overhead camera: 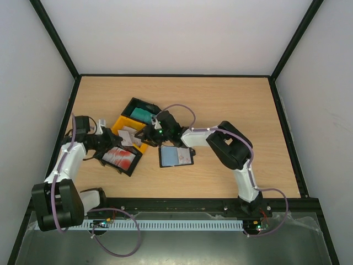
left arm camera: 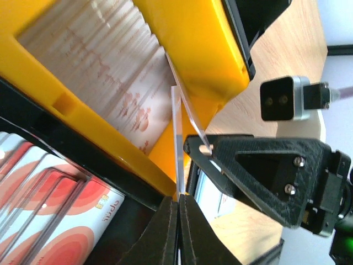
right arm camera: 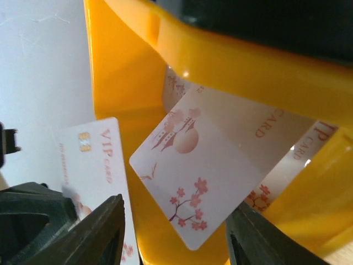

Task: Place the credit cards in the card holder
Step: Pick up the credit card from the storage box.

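Our left gripper (left arm camera: 178, 207) is clamped on a whitish-grey card (left arm camera: 177, 138) beside the yellow tray (left arm camera: 204, 49). Our right gripper (right arm camera: 175, 232) holds its fingers apart around a blossom-printed card (right arm camera: 204, 176) leaning inside that tray.

The card holder (overhead camera: 176, 156) lies open and flat near the middle of the table (overhead camera: 248, 110), pale inside facing up. Whitish-grey credit cards (right arm camera: 209, 176), printed with blossoms, lean tilted inside the yellow tray (right arm camera: 116, 83). A single card (left arm camera: 176, 143) stands on edge, pinched in my left claw (left arm camera: 178, 201). Red-and-white cards (left arm camera: 49, 221) lie flat in the near black tray (left arm camera: 66, 143). Teal cards (overhead camera: 142, 114) lie in the far black tray (overhead camera: 135, 104).
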